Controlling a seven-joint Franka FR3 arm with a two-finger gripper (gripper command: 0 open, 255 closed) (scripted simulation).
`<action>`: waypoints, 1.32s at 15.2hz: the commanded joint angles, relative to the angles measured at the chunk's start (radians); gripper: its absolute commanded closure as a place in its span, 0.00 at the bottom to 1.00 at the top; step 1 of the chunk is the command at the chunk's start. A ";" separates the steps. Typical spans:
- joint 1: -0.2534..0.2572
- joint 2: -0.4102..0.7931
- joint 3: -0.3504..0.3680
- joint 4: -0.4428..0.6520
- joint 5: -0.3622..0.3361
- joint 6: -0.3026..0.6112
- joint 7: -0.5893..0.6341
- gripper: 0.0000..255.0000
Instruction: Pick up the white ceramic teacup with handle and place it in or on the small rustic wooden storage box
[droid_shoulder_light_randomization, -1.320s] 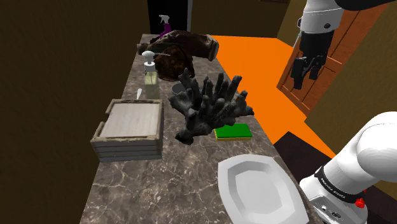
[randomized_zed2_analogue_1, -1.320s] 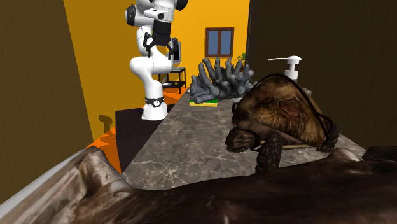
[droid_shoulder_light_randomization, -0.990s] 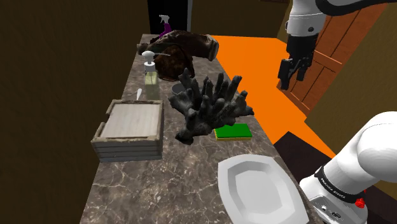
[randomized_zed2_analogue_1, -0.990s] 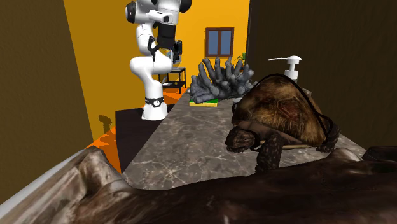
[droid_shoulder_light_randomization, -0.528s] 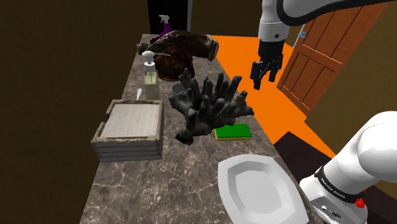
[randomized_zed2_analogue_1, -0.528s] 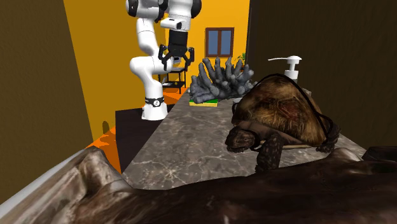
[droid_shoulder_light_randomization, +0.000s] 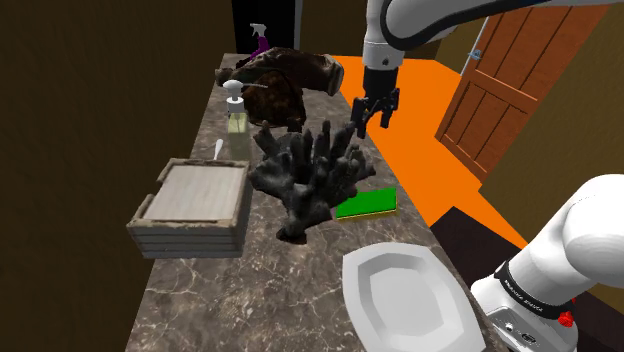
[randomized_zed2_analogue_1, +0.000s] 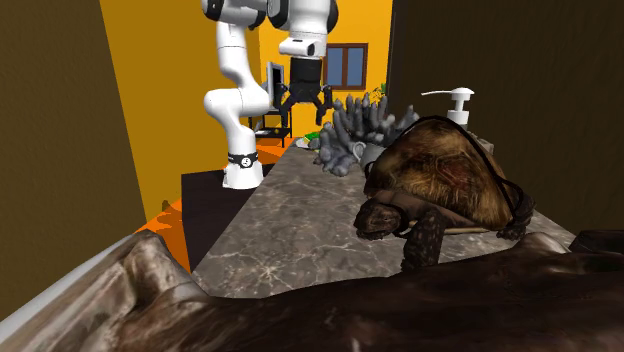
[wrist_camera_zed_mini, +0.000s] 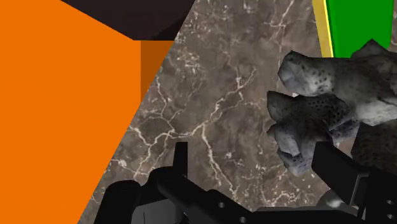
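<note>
Our hand (droid_shoulder_light_randomization: 371, 124) hangs over the counter's (droid_shoulder_light_randomization: 250, 285) edge, fingers apart and clasping nothing. A branch of the grey coral (droid_shoulder_light_randomization: 303, 180) lies just beside one finger. The teacup (randomized_zed2_analogue_1: 371, 150) is mostly hidden; we see only a pale bit at the coral's foot, below the hand. The slatted wooden box (droid_shoulder_light_randomization: 190, 210) sits beyond the coral, well apart from the hand.

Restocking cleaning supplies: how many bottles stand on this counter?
2: a pump bottle just beyond the wooden box, a purple spray bottle far behind it; others may be hidden.
</note>
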 joint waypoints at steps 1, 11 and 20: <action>0.009 0.074 0.011 0.049 0.006 0.035 0.005 0.00; 0.045 0.422 0.038 0.395 0.007 0.098 0.015 0.00; 0.065 0.574 0.046 0.518 0.000 0.150 0.020 0.00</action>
